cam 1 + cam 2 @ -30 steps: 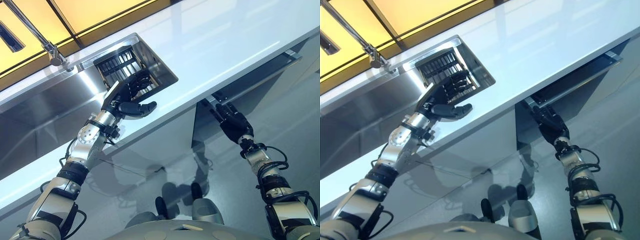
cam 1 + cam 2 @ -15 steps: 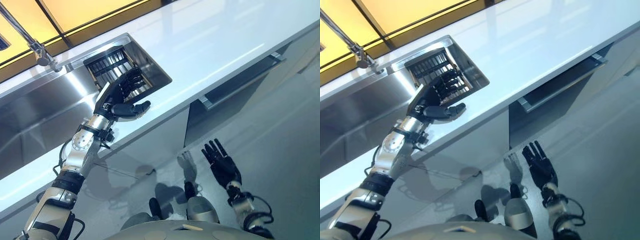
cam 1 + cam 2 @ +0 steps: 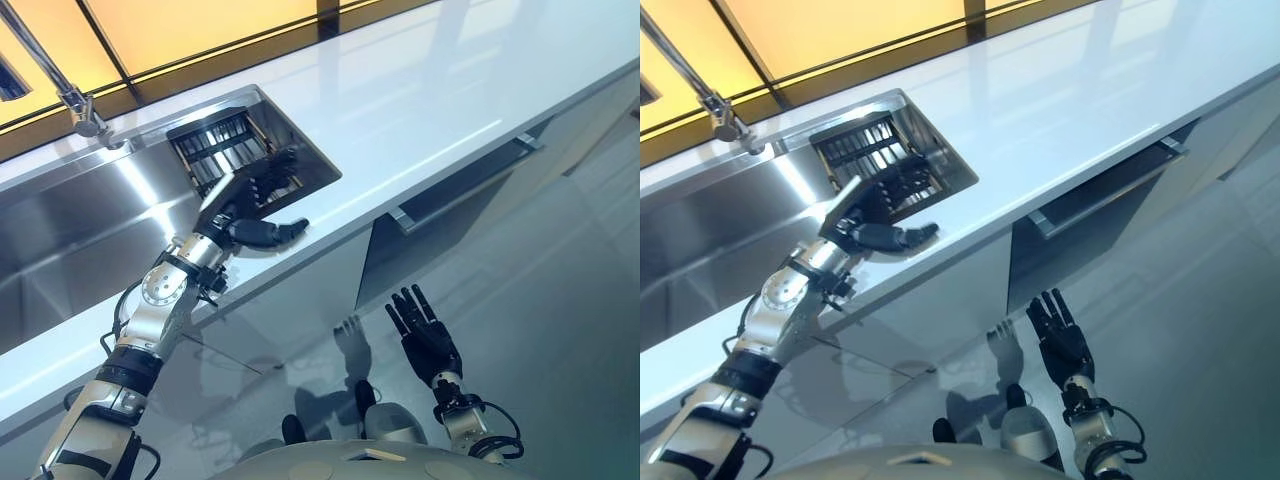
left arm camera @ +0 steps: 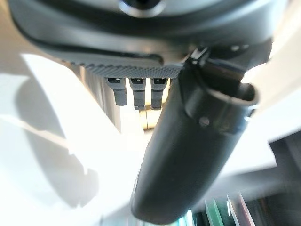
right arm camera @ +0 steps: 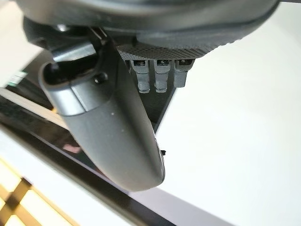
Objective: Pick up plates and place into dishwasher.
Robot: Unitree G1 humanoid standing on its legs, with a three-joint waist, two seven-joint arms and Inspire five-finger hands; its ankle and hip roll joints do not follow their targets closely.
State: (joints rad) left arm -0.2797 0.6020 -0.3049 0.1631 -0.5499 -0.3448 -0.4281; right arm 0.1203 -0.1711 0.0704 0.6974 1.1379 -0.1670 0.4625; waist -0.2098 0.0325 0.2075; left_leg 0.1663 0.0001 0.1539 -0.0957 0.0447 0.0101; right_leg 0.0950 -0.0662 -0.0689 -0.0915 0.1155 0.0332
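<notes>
Left hand (image 3: pixel 245 205) spread wide, holding nothing, over sink (image 3: pixel 70 225) edge at bench (image 3: pixel 420 110); rack (image 3: pixel 225 150) beyond fingers. Right hand (image 3: pixel 425 335) open, empty, below dishwasher door (image 3: pixel 465 180).

Seen twice from the head, looking down on the same white counter (image 3: pixel 420 110) and sink (image 3: pixel 90 220), then from each wrist, very near, along that arm's own hand.

No text, label, number or sign can be read anywhere: the worktop (image 3: pixel 420 90), the sink (image 3: pixel 90 215) and the cupboard fronts below carry no legible markings.
</notes>
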